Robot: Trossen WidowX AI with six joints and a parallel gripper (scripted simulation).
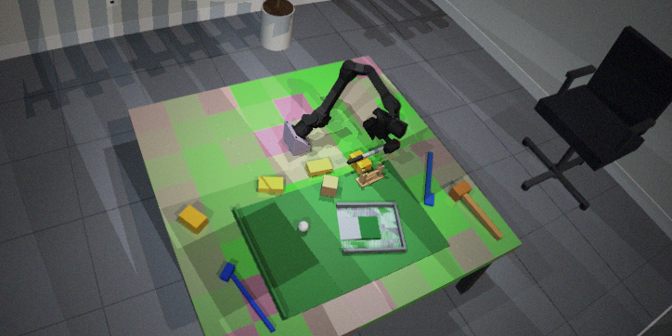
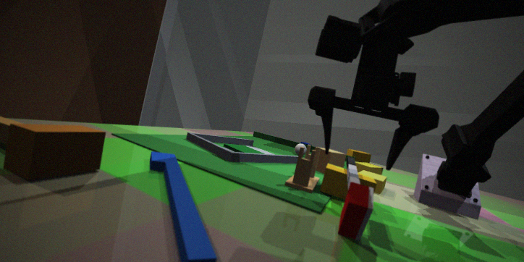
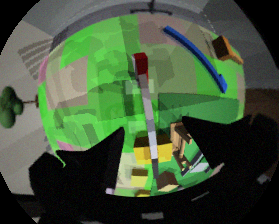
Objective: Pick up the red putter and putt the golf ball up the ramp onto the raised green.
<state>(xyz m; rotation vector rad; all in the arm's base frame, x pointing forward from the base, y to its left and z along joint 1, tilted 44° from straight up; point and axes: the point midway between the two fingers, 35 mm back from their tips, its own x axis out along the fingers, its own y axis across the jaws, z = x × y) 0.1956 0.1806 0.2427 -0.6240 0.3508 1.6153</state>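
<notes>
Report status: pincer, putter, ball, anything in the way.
Pincer open, empty, above the red putter. Putter resting across a yellow block beside the wooden stand, ungrasped. Golf ball on the dark green mat, off the raised green. Yellow blocks crowd the shaft.

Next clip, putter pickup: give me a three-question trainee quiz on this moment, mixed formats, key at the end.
1. True or false: the gripper already holds the red putter.
2. Multiple choice: the golf ball rests on (a) the raised green, (b) the dark green mat, (c) the wooden stand.
3. Fill in: in the wrist view the putter's white shaft runs between the two ____.

Key
1. False; the jaws are wide open above it.
2. b
3. fingers
</notes>
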